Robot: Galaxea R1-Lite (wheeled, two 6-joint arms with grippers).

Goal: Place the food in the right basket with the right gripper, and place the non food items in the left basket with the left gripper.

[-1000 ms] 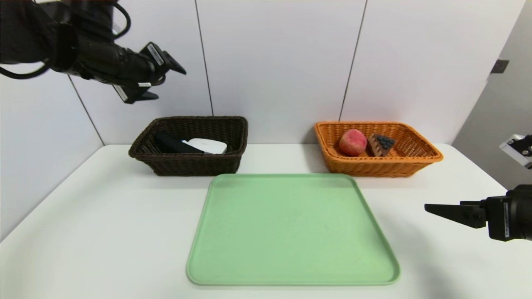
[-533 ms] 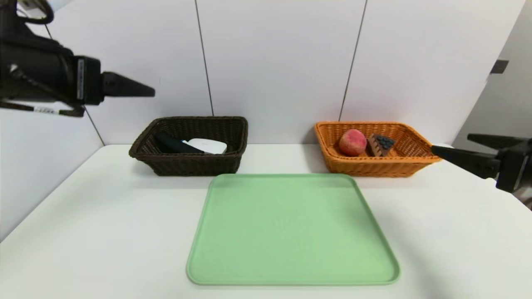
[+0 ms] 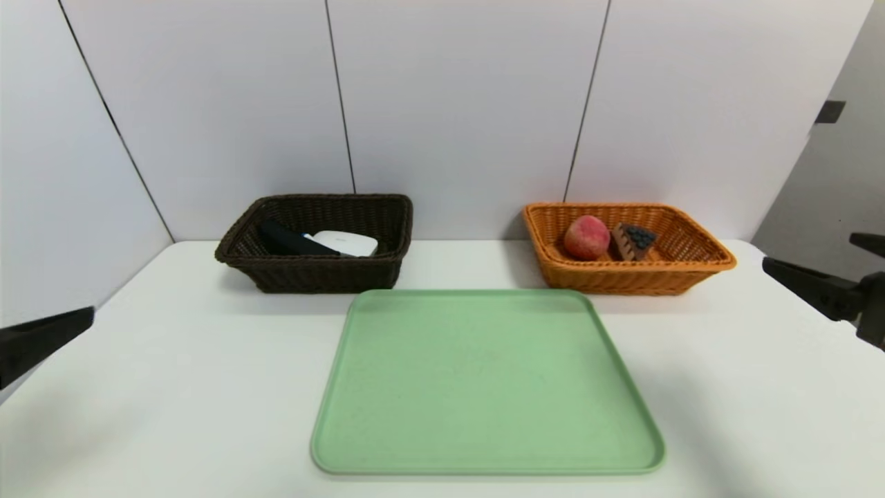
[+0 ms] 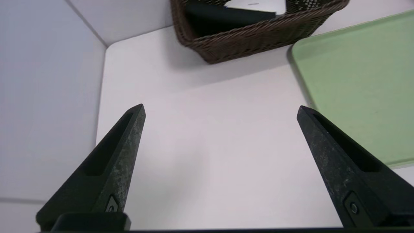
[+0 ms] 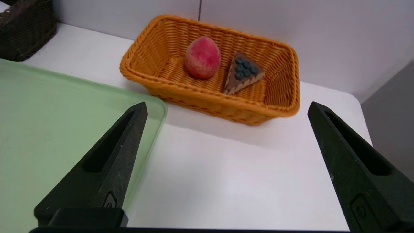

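The dark brown left basket [image 3: 325, 273] holds a long black pouch [image 3: 290, 241] and a flat white case [image 3: 344, 243]. In the orange right basket [image 3: 622, 280] lie a pink-red peach [image 3: 587, 236] and a chocolate cake slice [image 3: 634, 241] topped with blueberries. My left gripper [image 4: 221, 107] hovers open and holding nothing over bare table near the left edge, well in front of the brown basket [image 4: 258, 38]. Only one of its fingers [image 3: 48, 332] shows in the head view. My right gripper [image 5: 227, 104] is open and holds nothing, at the table's right side in front of the orange basket [image 5: 210, 103].
A flat green tray [image 3: 484, 387] lies in the middle of the white table, between the two grippers and in front of both baskets. White wall panels close the back and the left side. The table's right edge drops off beside the right gripper.
The left arm has swung back from near the brown basket to the table's left edge. The right gripper has risen and drawn back toward the right edge.
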